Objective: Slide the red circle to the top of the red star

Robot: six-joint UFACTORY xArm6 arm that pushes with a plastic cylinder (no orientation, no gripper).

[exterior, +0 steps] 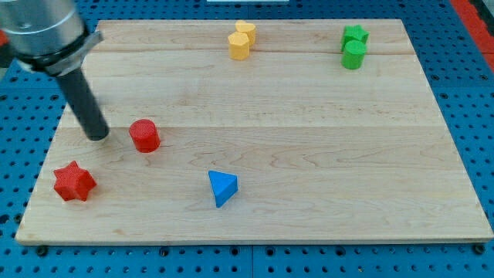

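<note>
The red circle (144,135) stands on the wooden board at the view's left. The red star (74,182) lies below and to the left of it, near the board's bottom left corner. My tip (98,137) rests on the board just left of the red circle, a small gap apart, and above the red star. The dark rod rises up and to the left from the tip to the arm's grey end.
A blue triangle (222,188) lies at bottom centre. Two yellow blocks (241,40) sit together at top centre. Two green blocks (354,46) sit together at top right. The board's left edge (48,147) is close to the tip.
</note>
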